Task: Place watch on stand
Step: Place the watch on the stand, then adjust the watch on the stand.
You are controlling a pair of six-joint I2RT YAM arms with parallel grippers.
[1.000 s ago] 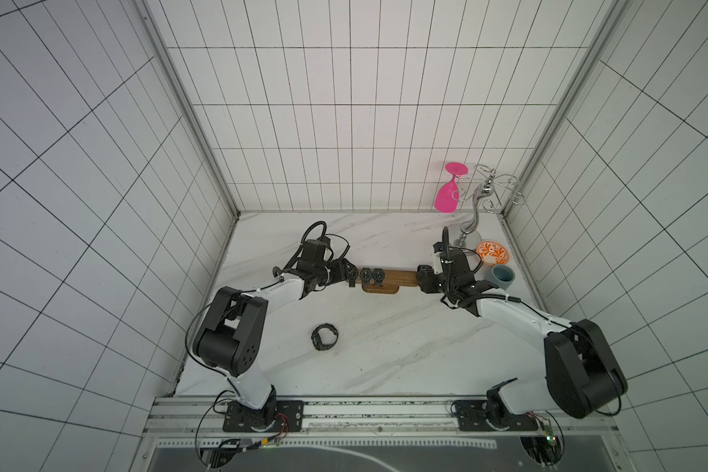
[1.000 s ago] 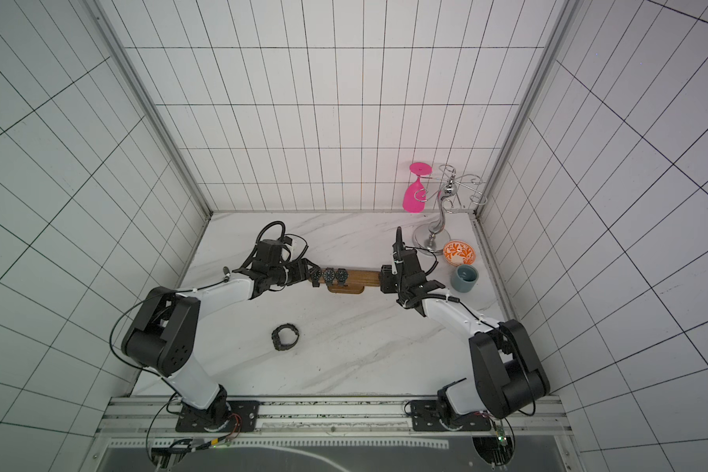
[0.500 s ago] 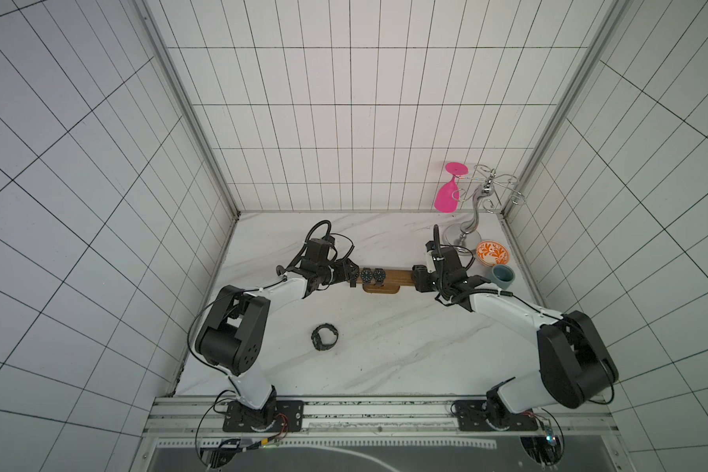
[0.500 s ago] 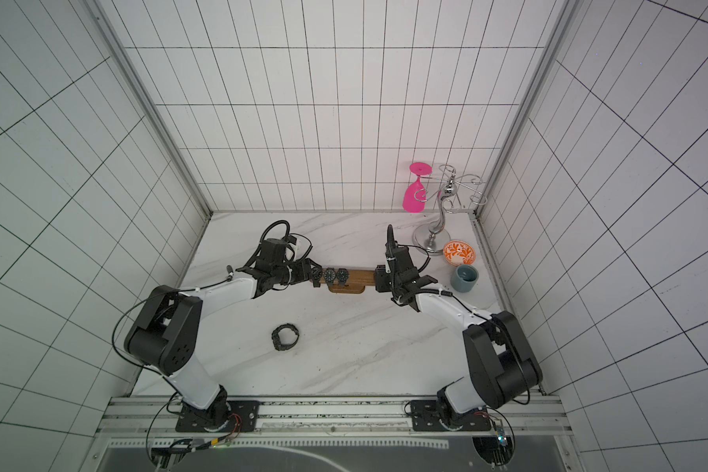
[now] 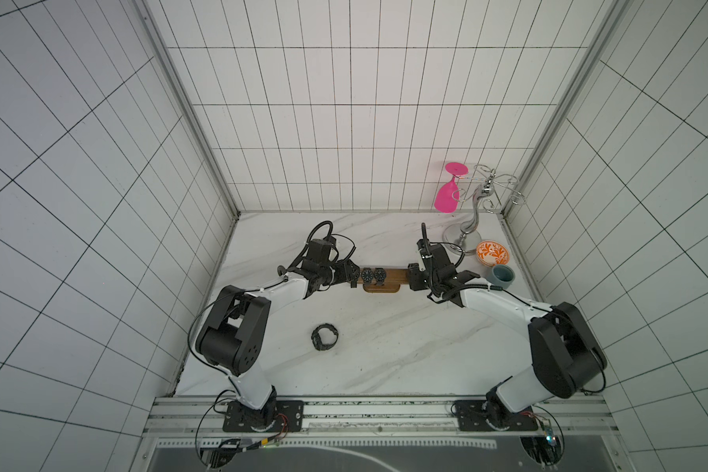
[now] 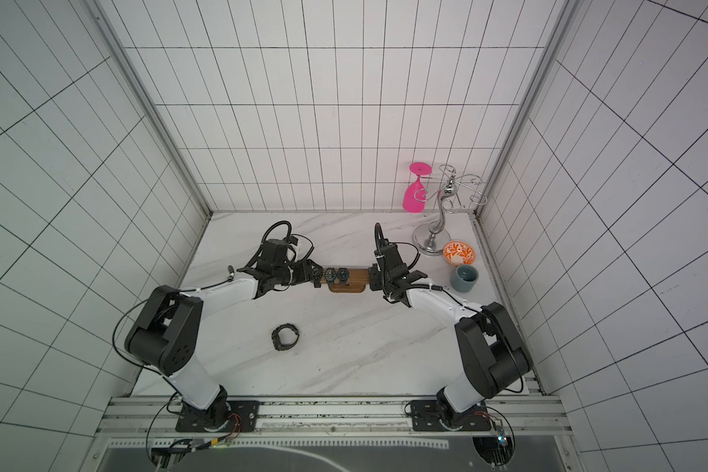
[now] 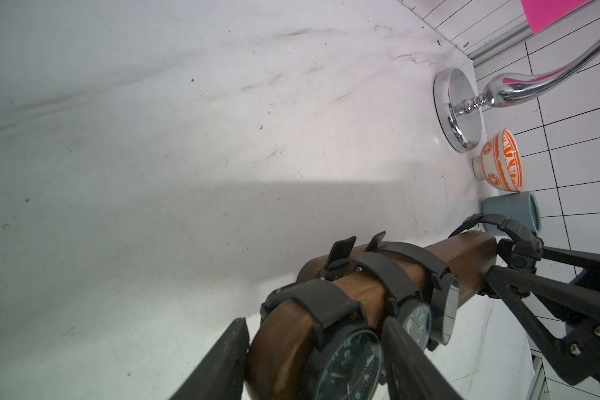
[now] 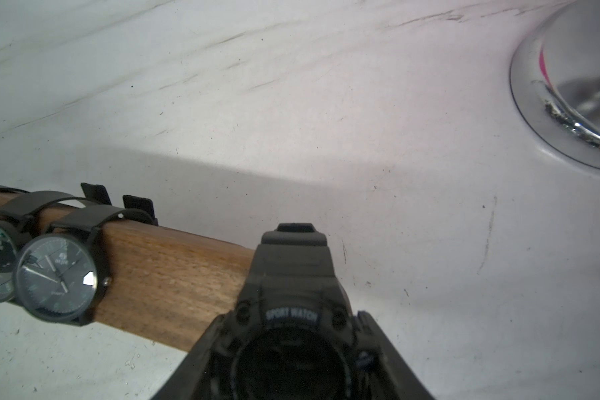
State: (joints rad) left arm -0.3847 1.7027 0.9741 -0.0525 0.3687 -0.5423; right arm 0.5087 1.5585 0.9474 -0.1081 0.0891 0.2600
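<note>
Clamping watch at stand's 3 o'clock end in right gripper — seemingly half on; left gripper at 9 o'clock, grip unclear.

The sport watch, its dial cropped, hides the stand's end.

White tiled walls on three sides, dark grout lines, aluminium corner posts. The cell's floor is a white marble-look tabletop, grey veins, a few scuffs showing in the wrist views. Metal rail along the near edge. Light bright and even, shadows soft.
</note>
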